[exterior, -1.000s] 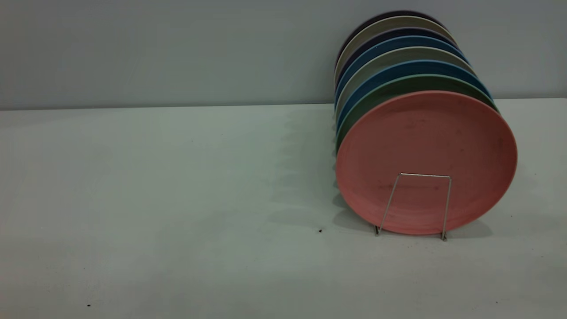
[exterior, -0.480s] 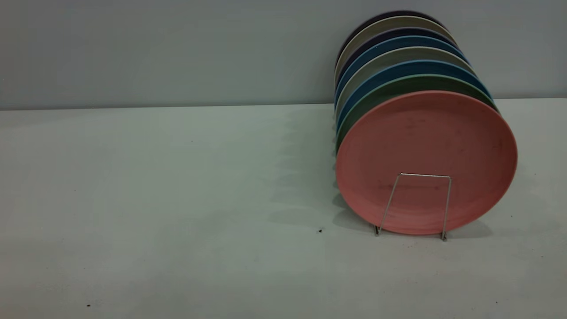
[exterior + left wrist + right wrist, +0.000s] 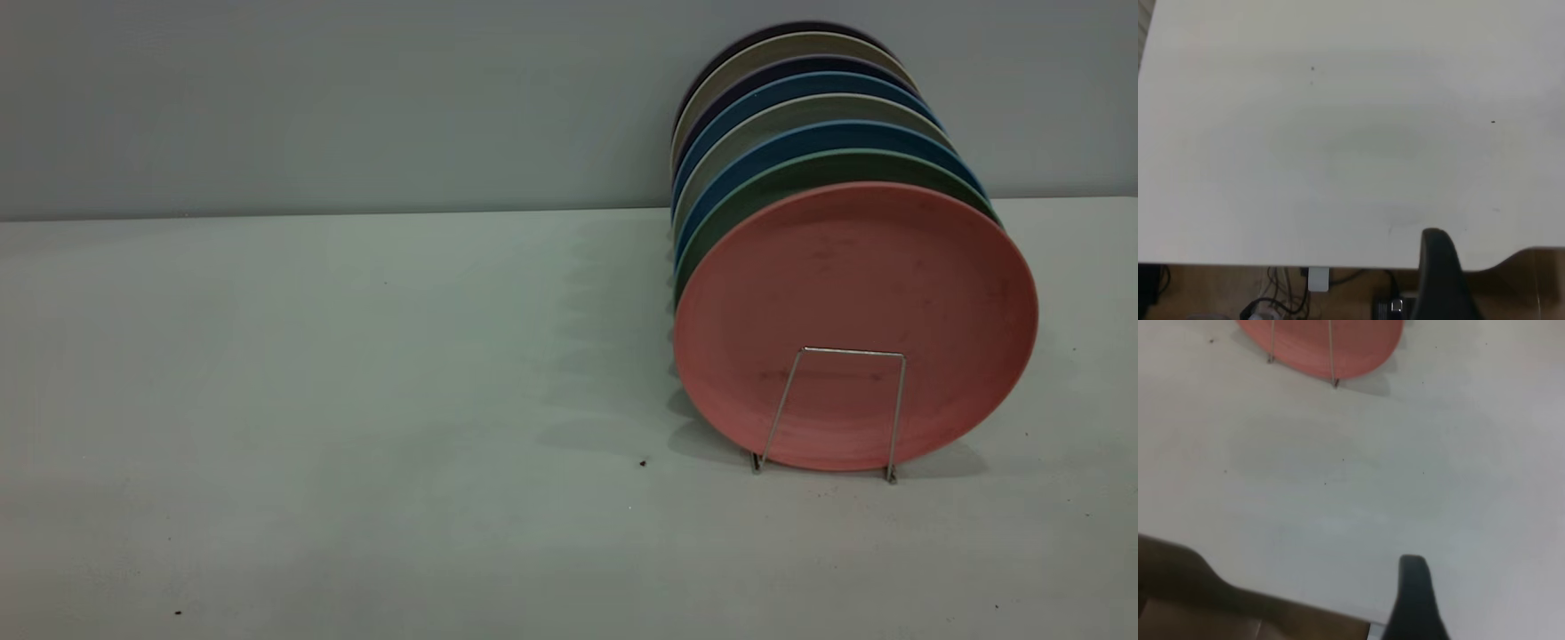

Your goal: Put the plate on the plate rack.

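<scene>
Exterior view: the plate (image 3: 855, 302) stands upright in the plate rack (image 3: 836, 411), frontmost, toward the table's (image 3: 356, 373) right edge.

Wrist views: you see 1 dark fingertip each; neither pincer's spread can be told.

Expect light, stiff, slippery plastic; grip the rim.

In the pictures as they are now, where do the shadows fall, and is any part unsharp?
Exterior view: the plate and the row behind it in the plate rack cast soft shadows leftward on the table; the rearmost rims look slightly soft. Right wrist view: a short shadow lies under the plate's edge, and the dark finger up close is blurred. Left wrist view: even light, no distinct shadows.
</scene>
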`<state>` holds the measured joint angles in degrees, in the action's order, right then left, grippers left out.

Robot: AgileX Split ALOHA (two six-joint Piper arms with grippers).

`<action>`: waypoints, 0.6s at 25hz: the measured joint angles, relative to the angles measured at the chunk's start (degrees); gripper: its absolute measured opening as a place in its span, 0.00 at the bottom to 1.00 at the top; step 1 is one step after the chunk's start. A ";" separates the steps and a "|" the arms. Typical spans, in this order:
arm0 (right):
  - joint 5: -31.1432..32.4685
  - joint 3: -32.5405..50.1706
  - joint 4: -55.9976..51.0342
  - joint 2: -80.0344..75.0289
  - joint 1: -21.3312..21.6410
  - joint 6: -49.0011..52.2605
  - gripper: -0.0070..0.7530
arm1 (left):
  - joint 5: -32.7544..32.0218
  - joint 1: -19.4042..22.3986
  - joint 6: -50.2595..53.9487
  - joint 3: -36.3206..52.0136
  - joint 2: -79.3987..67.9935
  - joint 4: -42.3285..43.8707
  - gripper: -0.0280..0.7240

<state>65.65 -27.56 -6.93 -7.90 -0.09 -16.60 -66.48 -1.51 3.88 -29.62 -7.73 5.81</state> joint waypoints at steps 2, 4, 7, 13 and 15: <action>0.00 0.00 0.00 0.00 0.00 0.02 0.78 | 0.00 0.00 0.00 0.07 0.00 -0.06 0.68; 0.00 0.00 0.00 0.00 -0.04 0.02 0.78 | 0.11 0.00 0.00 0.51 0.00 -0.06 0.68; 0.00 0.00 0.00 0.00 -0.76 0.07 0.78 | 0.42 0.00 0.00 0.75 0.00 -0.38 0.68; 0.00 0.00 0.00 0.00 -1.07 0.14 0.78 | 1.48 0.00 0.00 1.70 0.01 -2.20 0.68; 0.00 0.00 0.00 0.00 -1.07 0.16 0.78 | 1.54 0.00 -0.06 1.74 0.01 -2.20 0.68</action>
<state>65.65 -27.56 -6.93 -7.90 -1.16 -16.43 -64.93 -1.51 3.82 -27.88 -7.72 3.61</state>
